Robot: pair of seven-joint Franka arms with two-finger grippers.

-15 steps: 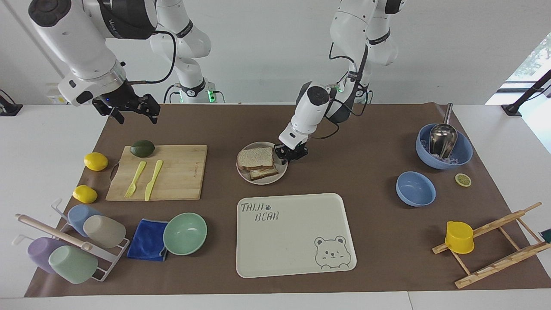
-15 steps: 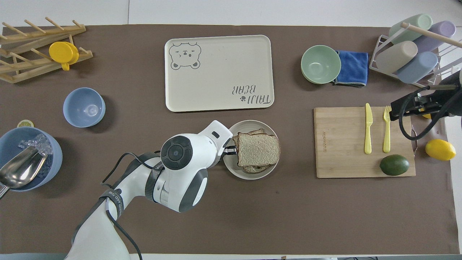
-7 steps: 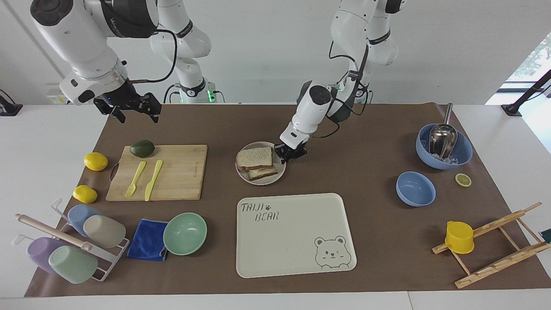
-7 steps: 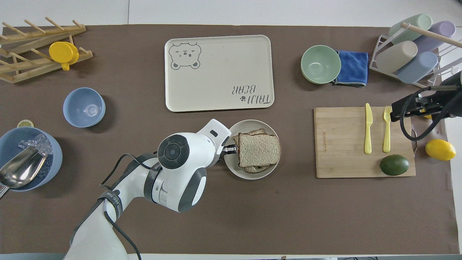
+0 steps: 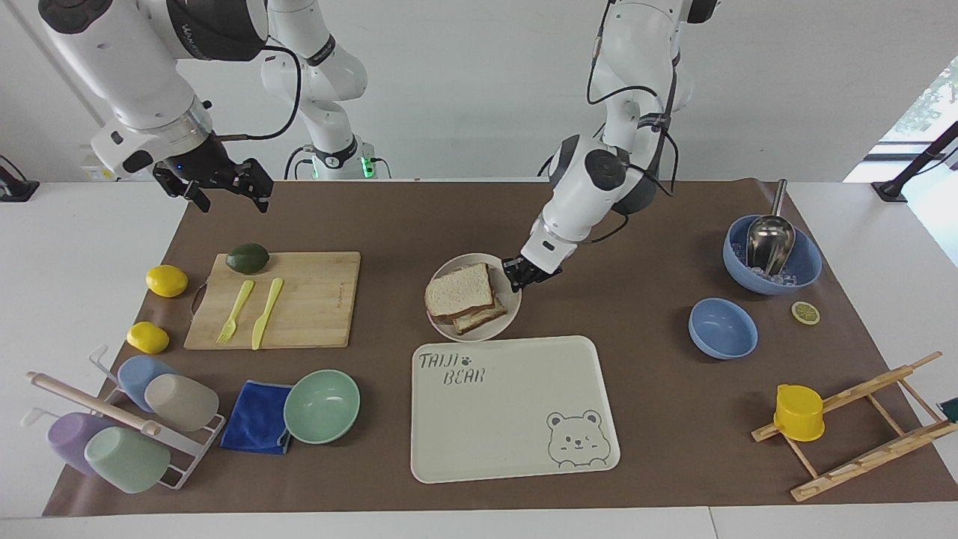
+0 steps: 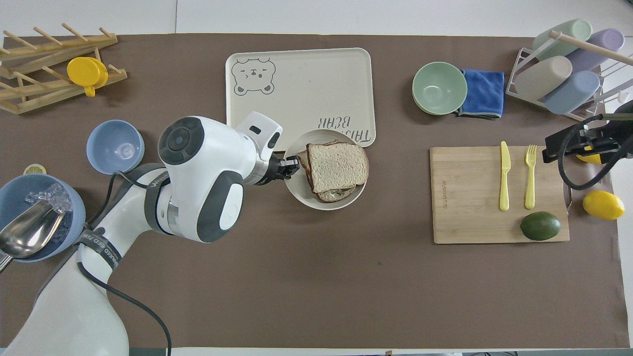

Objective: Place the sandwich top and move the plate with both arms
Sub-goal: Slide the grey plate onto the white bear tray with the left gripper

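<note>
**Plate is lifting off toward the bear tray**

Your left gripper (image 5: 522,273) is pinching the plate (image 5: 441,321) rim and carrying it, sandwich top (image 5: 458,290) riding on the stack, from the brown surface (image 5: 644,329) up over the bear tray (image 5: 516,419) edge. Right gripper (image 5: 221,186) is waiting, fingers spread and empty, above the cutting board (image 5: 314,299) corner.

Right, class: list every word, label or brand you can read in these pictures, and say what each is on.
"TAIJI BEAR": on the tray, beside a paw mark.
Small mark on the cutting board: unreadable.
Lettering on the left arm and right arm: unreadable.
</note>
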